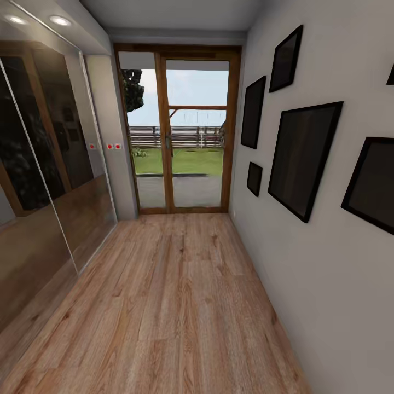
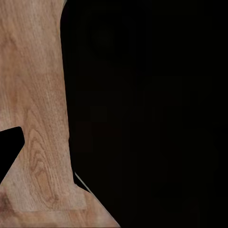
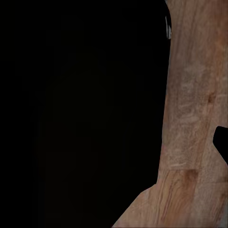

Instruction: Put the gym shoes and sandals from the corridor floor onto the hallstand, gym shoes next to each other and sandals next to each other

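The corridor floor (image 1: pixel 175 306) of light brown wood-grain planks stretches ahead of me in the head view. The gym shoes, the sandals and the hallstand are out of view. In the left wrist view a strip of floor (image 2: pixel 38 95) lies beside a large black mass, and a small dark wedge (image 2: pixel 9 152) pokes in at the picture's edge. The right wrist view has the same layout: floor (image 3: pixel 194 95), a black mass and a dark wedge (image 3: pixel 222 142). I cannot tell whether those wedges are fingers, or how either gripper stands.
A wood-framed glass door (image 1: pixel 180 137) closes the far end of the corridor. Mirrored sliding wardrobe panels (image 1: pixel 44 164) line the left side. The grey right wall (image 1: pixel 328 306) carries several black picture frames (image 1: pixel 303 158). The floor narrows between them.
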{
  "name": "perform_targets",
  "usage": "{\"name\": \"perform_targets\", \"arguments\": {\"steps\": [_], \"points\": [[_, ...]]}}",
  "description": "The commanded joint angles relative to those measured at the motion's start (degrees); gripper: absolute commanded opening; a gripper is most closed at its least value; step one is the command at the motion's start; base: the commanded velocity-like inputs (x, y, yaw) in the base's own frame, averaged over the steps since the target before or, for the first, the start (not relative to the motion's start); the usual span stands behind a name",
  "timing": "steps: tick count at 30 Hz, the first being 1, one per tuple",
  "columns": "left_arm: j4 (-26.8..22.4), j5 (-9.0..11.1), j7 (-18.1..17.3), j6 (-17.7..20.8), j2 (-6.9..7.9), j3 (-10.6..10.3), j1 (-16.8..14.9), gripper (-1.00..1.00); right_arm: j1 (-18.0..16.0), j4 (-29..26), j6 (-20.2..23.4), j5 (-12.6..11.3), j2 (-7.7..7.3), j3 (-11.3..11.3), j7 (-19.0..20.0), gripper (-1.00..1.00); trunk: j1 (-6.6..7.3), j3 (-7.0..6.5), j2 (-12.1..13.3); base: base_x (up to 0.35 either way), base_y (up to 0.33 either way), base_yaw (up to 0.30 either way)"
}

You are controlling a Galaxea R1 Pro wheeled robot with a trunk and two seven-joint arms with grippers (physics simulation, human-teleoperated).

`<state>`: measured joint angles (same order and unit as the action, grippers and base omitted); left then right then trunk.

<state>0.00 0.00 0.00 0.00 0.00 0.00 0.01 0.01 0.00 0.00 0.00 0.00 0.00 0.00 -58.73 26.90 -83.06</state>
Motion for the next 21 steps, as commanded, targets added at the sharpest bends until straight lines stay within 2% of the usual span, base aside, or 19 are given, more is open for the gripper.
{"name": "perform_targets", "arguments": {"steps": [1, 5, 21], "points": [[-0.3, -0.1, -0.1, -0.2, -0.09, 0.1, 0.0, 1.00, -0.3, -0.3, -0.3, 0.2, 0.33, 0.3, -0.3, 1.00, 0.00, 0.03, 0.0, 0.000, 0.000, 0.000], [-0.9, -0.1, -0.1, -0.2, -0.09, 0.1, 0.0, 1.00, -1.3, -1.6, -0.6, 0.2, 1.62, 0.3, -0.3, 1.00, 0.00, 0.03, 0.0, 0.000, 0.000, 0.000], [-1.0, -0.1, -0.1, -0.3, -0.09, 0.1, 0.0, 1.00, -1.5, -2.1, -1.0, 0.2, 1.92, 0.4, -0.2, 1.00, 0.00, 0.03, 0.0, 0.000, 0.000, 0.000]]}}
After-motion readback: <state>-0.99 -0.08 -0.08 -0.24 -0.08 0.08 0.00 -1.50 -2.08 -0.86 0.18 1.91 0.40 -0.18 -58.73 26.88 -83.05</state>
